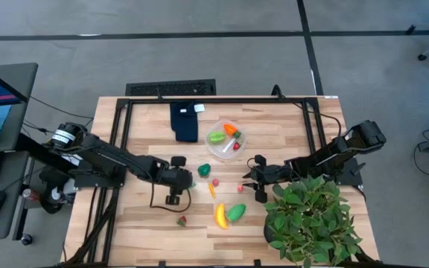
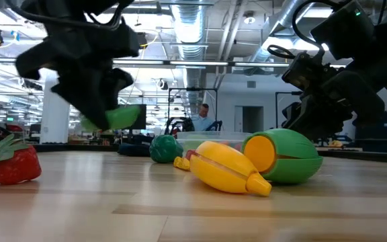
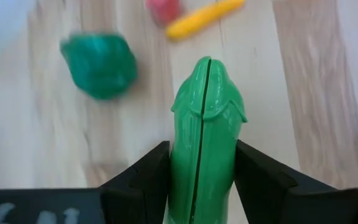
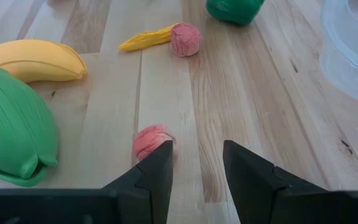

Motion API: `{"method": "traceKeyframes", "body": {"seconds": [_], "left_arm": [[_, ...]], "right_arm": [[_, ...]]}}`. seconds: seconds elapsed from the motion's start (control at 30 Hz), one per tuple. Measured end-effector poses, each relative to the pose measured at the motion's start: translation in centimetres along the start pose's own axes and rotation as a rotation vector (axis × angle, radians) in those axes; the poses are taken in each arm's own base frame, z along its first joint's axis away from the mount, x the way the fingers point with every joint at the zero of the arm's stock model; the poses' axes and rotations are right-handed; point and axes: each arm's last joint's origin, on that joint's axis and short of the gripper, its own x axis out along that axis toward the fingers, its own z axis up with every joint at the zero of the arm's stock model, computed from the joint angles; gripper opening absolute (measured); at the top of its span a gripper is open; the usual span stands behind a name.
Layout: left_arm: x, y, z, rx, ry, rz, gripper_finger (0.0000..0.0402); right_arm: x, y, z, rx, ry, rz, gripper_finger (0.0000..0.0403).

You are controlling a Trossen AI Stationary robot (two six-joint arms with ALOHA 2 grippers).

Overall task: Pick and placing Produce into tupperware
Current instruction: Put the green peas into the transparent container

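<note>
Left wrist view is showing the left end effector [image 3: 201,180] pinching a slim green vegetable [image 3: 202,124] between both fingers, raised off the counter [image 1: 140,216] above a dark green piece [image 3: 99,65]. In the high view that end effector is hanging near the counter's middle, with the tupperware [image 1: 227,138] sitting toward one o'clock from it and already holding a few pieces. Right end effector [image 4: 196,163] is hovering low with its fingers slightly spread and gripping nothing, a small pink piece [image 4: 151,140] lying just beside one finger; the banana [image 4: 33,60] and a large green pod [image 4: 14,134] are resting farther out. To do the carry well, I judge the left arm should be keeping the vegetable clear of the loose pieces, centring over the bowl's rim before lowering, and releasing only once the tip is inside.
</note>
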Motion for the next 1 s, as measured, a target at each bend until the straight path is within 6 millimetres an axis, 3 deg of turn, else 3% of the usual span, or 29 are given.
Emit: {"method": "traceKeyframes", "body": {"seconds": [0.47,1.0], "left_arm": [[0.1,2.9,2.1,0.074,-0.193,0.143,0.0148],[-0.4,9.3,4.1,0.103,-0.436,0.268,0.0149]], "right_arm": [[0.0,0.0,0.0,-0.001,0.003,0.000,0.0133],[0.0,0.0,-0.2,-0.006,0.023,-0.004,0.0133]]}}
